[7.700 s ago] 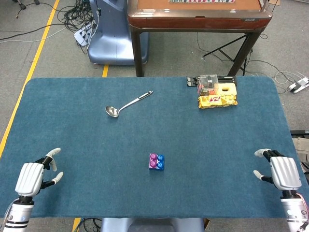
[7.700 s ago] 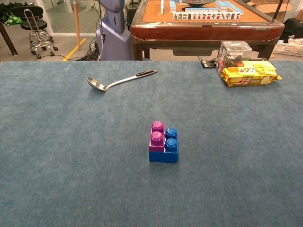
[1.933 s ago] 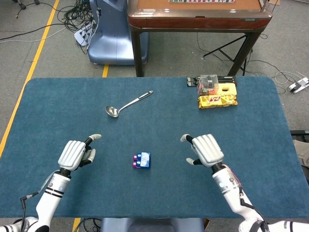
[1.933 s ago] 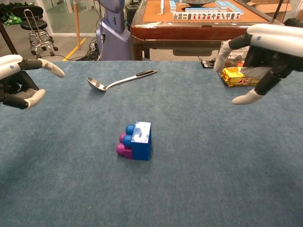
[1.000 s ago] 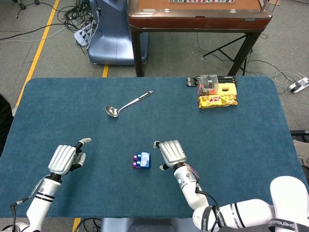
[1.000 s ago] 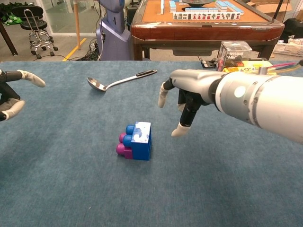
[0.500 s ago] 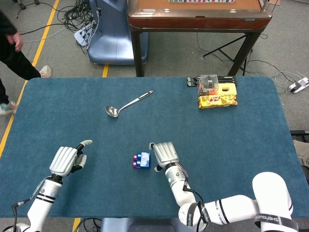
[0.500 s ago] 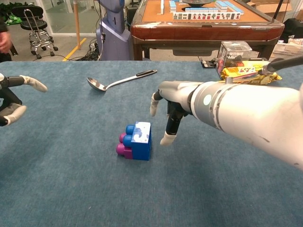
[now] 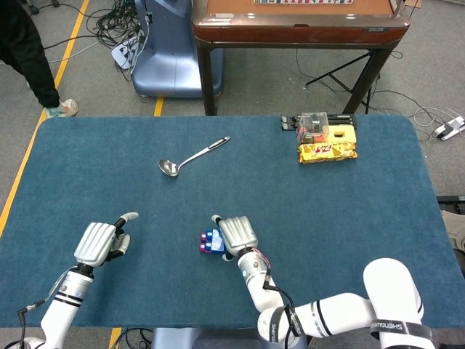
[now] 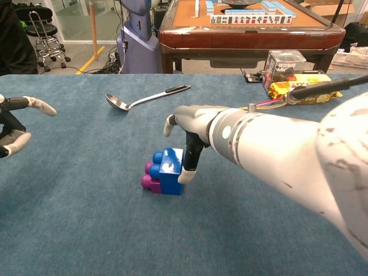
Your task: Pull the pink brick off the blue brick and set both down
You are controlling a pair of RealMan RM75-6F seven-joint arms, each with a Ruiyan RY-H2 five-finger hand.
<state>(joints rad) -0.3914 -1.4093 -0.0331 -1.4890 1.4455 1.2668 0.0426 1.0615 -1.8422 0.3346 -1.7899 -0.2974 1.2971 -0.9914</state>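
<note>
1. Pink brick (image 10: pixel 151 175) and blue brick (image 10: pixel 168 172) are still joined and lie tipped on their side near the middle of the blue table (image 9: pixel 363 203). Their studs point toward the robot's left, so the pair's long axis runs left to right across the table, pink end leftward.
2. Farthest left, the left hand (image 9: pixel 97 242) hovers well apart from the bricks, holding nothing, fingers partly curled with one finger (image 9: pixel 128 217) stretched out; in the chest view only its fingertips (image 10: pixel 41 106) show at the frame edge.
3. Behind the bricks, well apart, lies a metal ladle (image 9: pixel 190 156).
4. At the bricks, the right hand (image 9: pixel 237 234) is by far the nearer. It reaches over from the right, with the thumb tip in front of the blue brick's right edge and the other fingers reaching past its far side. The hand looks spread and not yet clamped, though the head view hides any contact, so a light grip cannot be ruled out.
5. My judgement: the pull runs along that left-right axis, so the right hand would hold the blue end while the left comes in for the pink end.
6. Far right at the back sits a yellow snack packet (image 9: pixel 328 150).
</note>
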